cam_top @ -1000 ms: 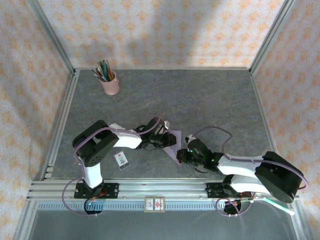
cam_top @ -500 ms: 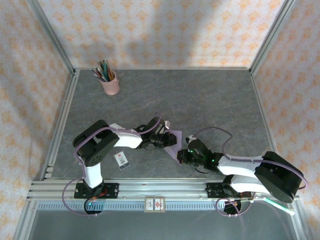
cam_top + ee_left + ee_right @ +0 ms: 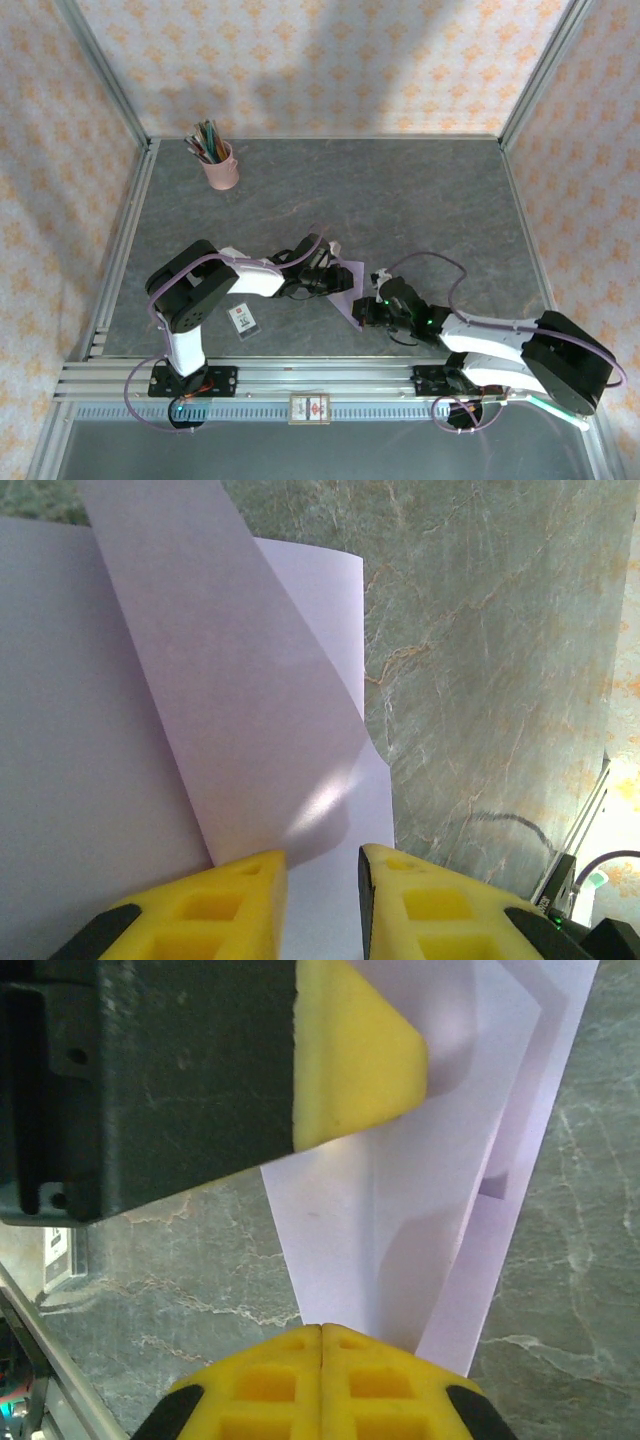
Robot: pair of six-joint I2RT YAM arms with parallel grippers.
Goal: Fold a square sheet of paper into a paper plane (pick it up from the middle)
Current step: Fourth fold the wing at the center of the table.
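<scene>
Left pincer [image 3: 320, 860] is standing slightly parted over the folded sheet [image 3: 230, 710]; closed right pincer [image 3: 321, 1331] is hiding its tip

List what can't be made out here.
- Top view: fold shape of the light purple paper sheet, covered by left hand and right hand.
- Top view: print on the small white card, too small.
- Right wrist: whether the shut right hand pinches the paper; tip hidden beneath.
- Left wrist: paper cut by top and left edges.
</scene>
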